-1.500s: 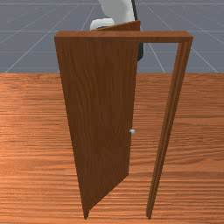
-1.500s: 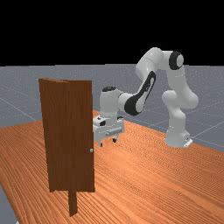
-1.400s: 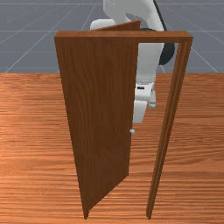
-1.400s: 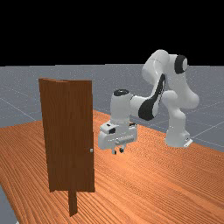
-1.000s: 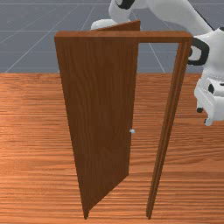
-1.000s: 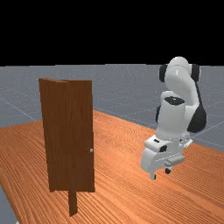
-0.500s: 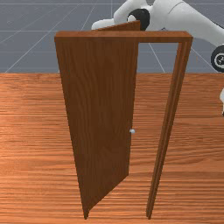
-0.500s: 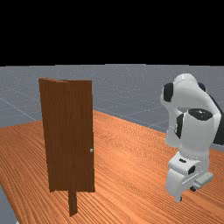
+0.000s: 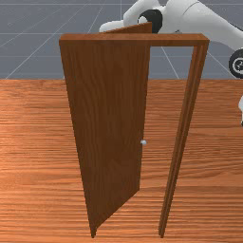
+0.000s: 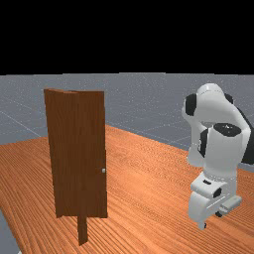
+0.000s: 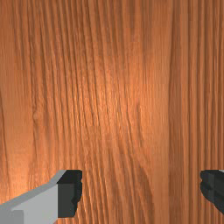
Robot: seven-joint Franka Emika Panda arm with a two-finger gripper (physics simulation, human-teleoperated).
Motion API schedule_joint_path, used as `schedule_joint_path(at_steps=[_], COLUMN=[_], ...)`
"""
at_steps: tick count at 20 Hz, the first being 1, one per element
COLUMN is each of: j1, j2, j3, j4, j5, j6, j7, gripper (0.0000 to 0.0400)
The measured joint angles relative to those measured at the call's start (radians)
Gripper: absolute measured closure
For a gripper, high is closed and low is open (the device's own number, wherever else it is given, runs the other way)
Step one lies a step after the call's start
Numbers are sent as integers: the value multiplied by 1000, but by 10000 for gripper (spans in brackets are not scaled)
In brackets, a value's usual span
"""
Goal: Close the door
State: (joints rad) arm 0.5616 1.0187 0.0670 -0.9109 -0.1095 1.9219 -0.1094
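Observation:
The brown wooden door (image 9: 108, 123) stands swung out of its frame (image 9: 182, 128), hinged at the front view's left post and angled back toward the arm's side. A small pale knob (image 9: 144, 142) sits on its free edge. In the far view the door (image 10: 79, 154) is upright at the left, its knob (image 10: 103, 170) on the right edge. My gripper (image 10: 212, 221) hangs over the table at the far view's right, well apart from the door. The wrist view has the gripper (image 11: 141, 188) open, its two fingers wide apart with only wood grain beneath.
The wooden table (image 10: 149, 198) lies under both door and hand. The frame's top beam (image 9: 133, 40) spans the two posts. At the front view's upper right, the arm (image 9: 204, 21) reaches out behind the frame.
Over the last second or so my hand has swung away from the door, toward the right in both outside views, and lower in the far view. It has since stopped. The door has kept its angle.

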Motion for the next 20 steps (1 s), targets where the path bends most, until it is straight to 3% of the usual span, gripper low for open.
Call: schedule_joint_path(at_steps=[10, 11, 12, 14, 15, 16, 17, 18, 20], j1=[0, -20, -15, -234, -367, -500, -644, -670, -656], j2=[0, 5, -115, -346, -375, -341, -353, -366, -361], j3=[0, 25, -64, -114, -136, -159, -128, -138, -149], j4=[0, 1, -225, -624, -668, -604, -625, -653, -635], j5=[0, 29, 71, 120, 139, 166, 115, 116, 122], j6=[0, 34, 88, 274, 292, 267, 303, 333, 294], j7=[0, -26, 241, -44, -199, -347, -713, -716, -651], gripper=[0, 0, 153, 50, 186, 111, 70, 43, 15])
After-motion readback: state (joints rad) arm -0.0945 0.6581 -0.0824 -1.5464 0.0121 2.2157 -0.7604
